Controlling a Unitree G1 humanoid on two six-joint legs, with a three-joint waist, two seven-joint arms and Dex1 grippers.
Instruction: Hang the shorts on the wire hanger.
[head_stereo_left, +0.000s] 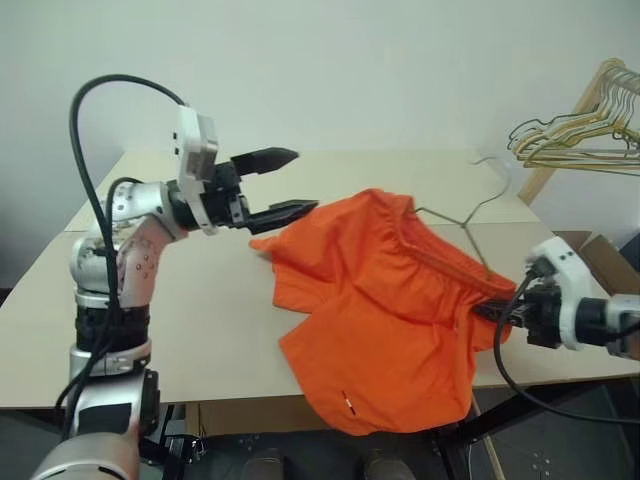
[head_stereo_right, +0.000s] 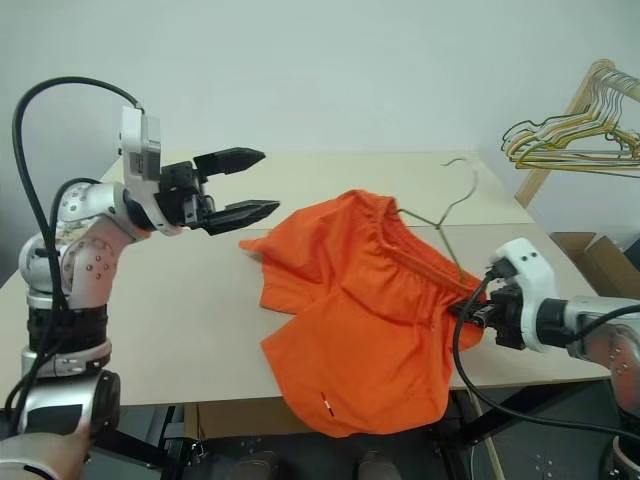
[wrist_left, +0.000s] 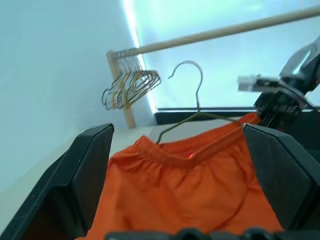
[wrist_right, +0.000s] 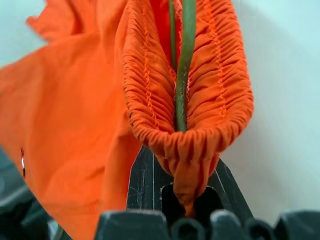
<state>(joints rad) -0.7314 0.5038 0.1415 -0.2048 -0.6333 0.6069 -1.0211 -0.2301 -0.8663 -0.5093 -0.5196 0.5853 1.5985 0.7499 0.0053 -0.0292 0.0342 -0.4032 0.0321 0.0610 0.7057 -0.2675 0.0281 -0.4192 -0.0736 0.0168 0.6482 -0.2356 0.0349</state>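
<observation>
While left tool (head_stereo_left: 283, 185) gapes empty, right tool (wrist_right: 182, 192) pinches shorts (wrist_right: 100, 100) waistband round wire hanger (wrist_right: 184, 65).

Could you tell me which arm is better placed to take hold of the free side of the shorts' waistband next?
Probably the left. Its end effector is open, hovering beside the shorts. The right end effector is shut on the waistband end, where the wire hanger sits inside.

The bright orange thin cloth shorts (head_stereo_left: 385, 310) look matt and soft, crinkled into tight ribs along the gathered waistband. Inside that waistband runs the thin dull grey-olive metal wire hanger (head_stereo_left: 462, 222), smooth with little shine. My two black fingers (head_stereo_left: 285, 211) near the shorts are matt hard plastic. Under the shorts, the pale beige table (head_stereo_left: 200, 300) is smooth and matt.
</observation>
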